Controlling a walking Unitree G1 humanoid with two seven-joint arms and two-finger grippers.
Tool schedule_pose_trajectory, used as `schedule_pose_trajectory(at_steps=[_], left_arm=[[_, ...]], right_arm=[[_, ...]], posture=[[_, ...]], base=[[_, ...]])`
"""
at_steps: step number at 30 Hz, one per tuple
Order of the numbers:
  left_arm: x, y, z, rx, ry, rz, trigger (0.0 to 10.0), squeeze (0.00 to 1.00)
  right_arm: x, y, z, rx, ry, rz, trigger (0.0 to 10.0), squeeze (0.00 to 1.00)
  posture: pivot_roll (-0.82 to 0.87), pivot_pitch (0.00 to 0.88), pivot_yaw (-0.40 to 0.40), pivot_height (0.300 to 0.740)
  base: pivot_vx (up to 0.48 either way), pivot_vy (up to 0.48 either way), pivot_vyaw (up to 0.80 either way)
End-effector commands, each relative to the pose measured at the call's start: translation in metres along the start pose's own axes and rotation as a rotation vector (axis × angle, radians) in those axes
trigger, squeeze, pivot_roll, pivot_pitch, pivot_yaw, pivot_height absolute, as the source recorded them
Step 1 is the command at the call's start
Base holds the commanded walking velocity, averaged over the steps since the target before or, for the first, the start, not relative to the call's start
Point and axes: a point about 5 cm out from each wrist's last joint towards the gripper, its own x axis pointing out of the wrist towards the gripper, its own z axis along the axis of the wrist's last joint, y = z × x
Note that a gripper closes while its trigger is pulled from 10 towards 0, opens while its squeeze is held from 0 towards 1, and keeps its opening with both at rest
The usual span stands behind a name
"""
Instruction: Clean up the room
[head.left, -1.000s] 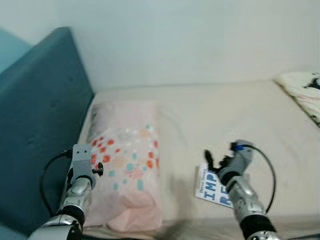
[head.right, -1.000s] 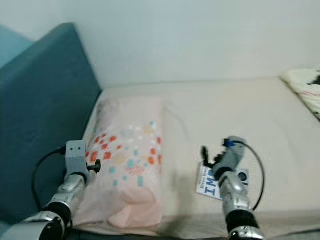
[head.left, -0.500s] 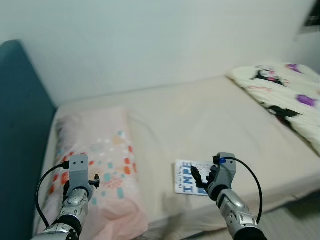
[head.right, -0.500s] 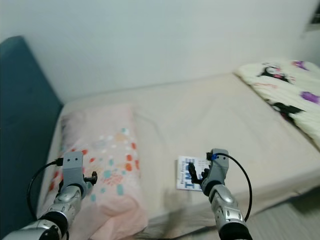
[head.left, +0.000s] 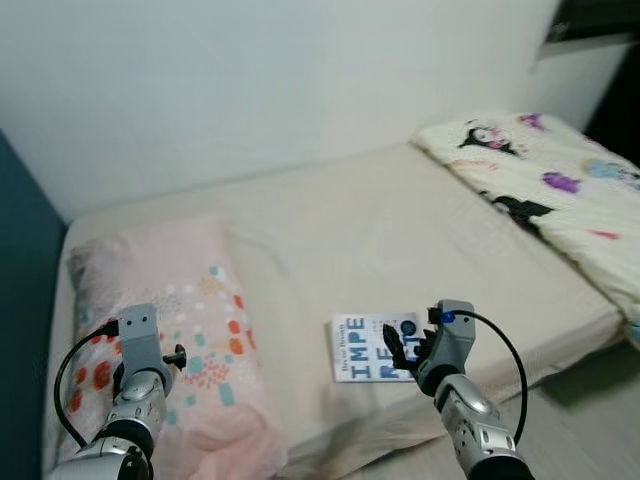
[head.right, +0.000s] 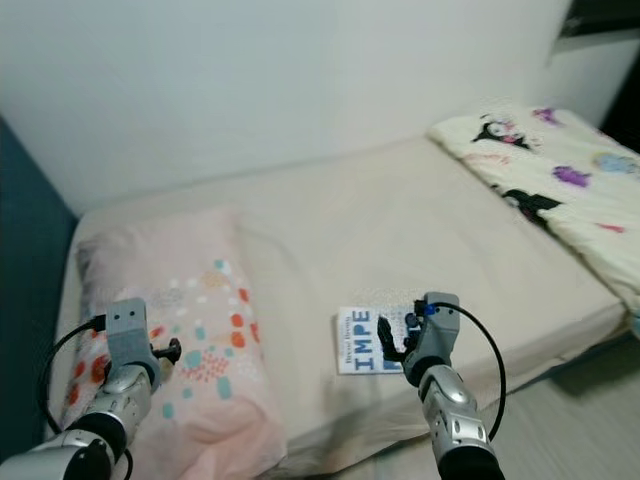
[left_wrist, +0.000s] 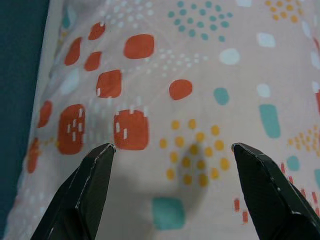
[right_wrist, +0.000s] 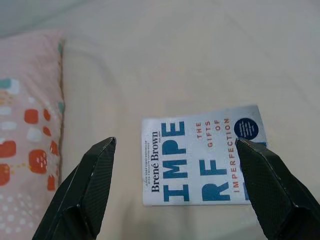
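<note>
Right gripper (head.left: 402, 352) spread wide, hovering over the book (head.left: 371, 346), lower centre of the head view. Best lowered squarely so one finger slips under the near edge, since soft bed (head.left: 400, 220) gives little purchase. Book: thin white paperback, blue block lettering, lying flat near the mattress edge. Left gripper (left_wrist: 170, 165) also wide, empty, above the patterned pillow (head.left: 180, 300), lower left.

The right pincer (head.left: 400, 352) hides the book's (head.left: 360, 348) right part.
</note>
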Motion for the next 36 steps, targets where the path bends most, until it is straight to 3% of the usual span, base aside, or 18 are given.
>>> schedule_pose_trajectory(at_steps=[1,8,10,13,19,22,27,31,36], left_arm=[[0.0,0.009,-0.004,0.001,0.019,0.031,10.0,0.0],[0.001,0.016,0.0,-0.03,0.009,0.065,10.0,0.0],[0.002,0.019,0.0,-0.094,0.027,0.07,10.0,0.0],[0.002,0.019,-0.001,-0.11,0.03,0.067,10.0,0.0],[0.0,0.001,0.001,-0.15,-0.006,-0.055,10.0,0.0],[-0.001,-0.012,0.005,-0.072,-0.045,-0.125,10.0,0.0],[-0.003,-0.023,0.005,-0.024,-0.068,-0.173,10.0,0.0],[-0.006,-0.034,0.001,0.065,-0.072,-0.223,10.0,0.0],[-0.008,-0.04,-0.001,0.086,-0.072,-0.229,10.0,0.0]], right_arm=[[-0.002,-0.001,-0.001,-0.004,0.003,-0.004,10.0,0.0],[-0.003,-0.003,0.001,-0.005,-0.003,-0.011,10.0,0.0],[-0.004,-0.004,0.002,-0.007,-0.009,-0.018,10.0,0.0],[-0.004,-0.004,0.002,-0.007,-0.012,-0.02,10.0,0.0],[-0.005,-0.005,0.003,-0.005,-0.017,-0.025,10.0,0.0],[-0.005,-0.004,0.004,-0.005,-0.019,-0.025,10.0,0.0],[-0.004,-0.002,0.005,0.002,-0.024,-0.01,10.0,0.0],[-0.007,0.005,0.008,-0.008,-0.068,0.063,10.0,0.0],[-0.008,0.011,0.009,-0.044,-0.067,0.099,10.0,0.0]], posture=[[-0.12,0.081,0.049,0.74],[-0.12,0.083,0.05,0.74],[-0.12,0.087,0.052,0.74],[-0.12,0.088,0.053,0.74],[-0.12,0.092,0.054,0.74],[-0.11,0.094,0.052,0.74],[-0.11,0.096,0.051,0.74],[-0.11,0.095,0.051,0.74],[-0.11,0.094,0.049,0.74]], base=[[-0.48,0.0,0.0],[-0.48,0.0,0.0],[-0.48,0.0,0.0],[-0.48,0.0,0.0],[-0.08,0.0,0.0],[0.0,0.0,0.0],[0.0,0.0,0.0],[0.087,-0.064,0.0],[0.369,-0.302,0.71]])
